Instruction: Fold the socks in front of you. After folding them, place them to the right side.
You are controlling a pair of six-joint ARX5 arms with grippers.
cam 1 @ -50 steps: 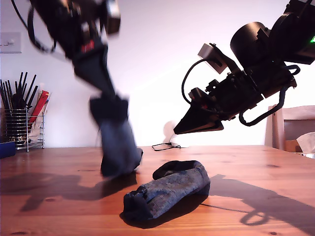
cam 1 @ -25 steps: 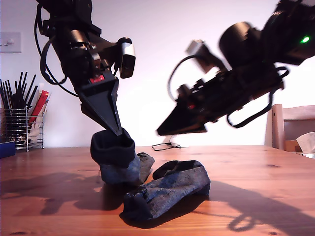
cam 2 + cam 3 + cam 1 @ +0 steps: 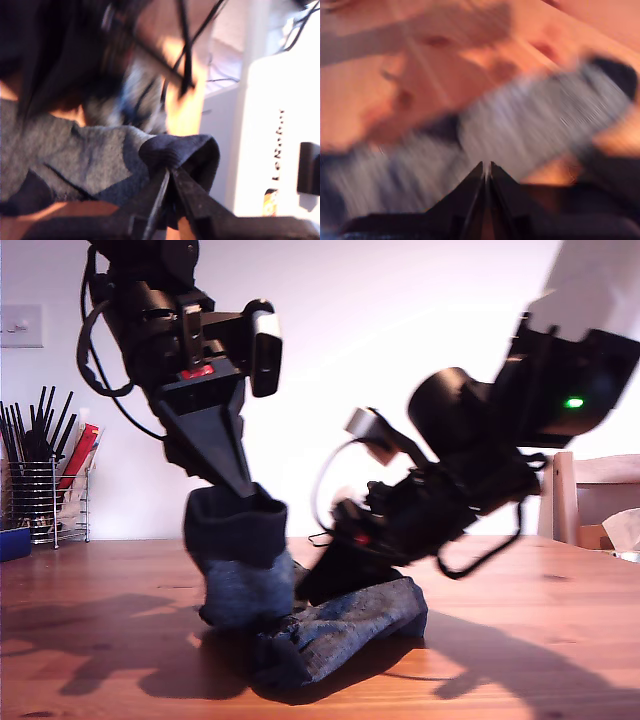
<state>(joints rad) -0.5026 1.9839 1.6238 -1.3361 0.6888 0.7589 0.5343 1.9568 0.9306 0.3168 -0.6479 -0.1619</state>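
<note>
One sock (image 3: 240,575) hangs by its dark cuff from my first gripper (image 3: 243,490), which is shut on it at the exterior view's left; its lower end rests crumpled on the wooden table (image 3: 520,620). The first wrist view shows the jaws pinching that cuff (image 3: 182,150) at my first gripper (image 3: 169,172). The other sock (image 3: 350,625) lies flat on the table beside it. My second gripper (image 3: 312,585) is low over this sock, right at its cuff end. In the blurred second wrist view my second gripper (image 3: 486,167) has its jaws together above the grey sock (image 3: 545,120), nothing between them.
A wire holder of dark utensils (image 3: 45,490) and a blue container (image 3: 14,542) stand at the exterior view's far left. A chair (image 3: 600,495) and white tissue (image 3: 625,530) are at its right edge. A thin cable (image 3: 335,536) lies at the table's back.
My first gripper brought the hanging sock down until it piled on the table beside the lying sock. My second arm swung down and toward the exterior view's left, onto the lying sock.
</note>
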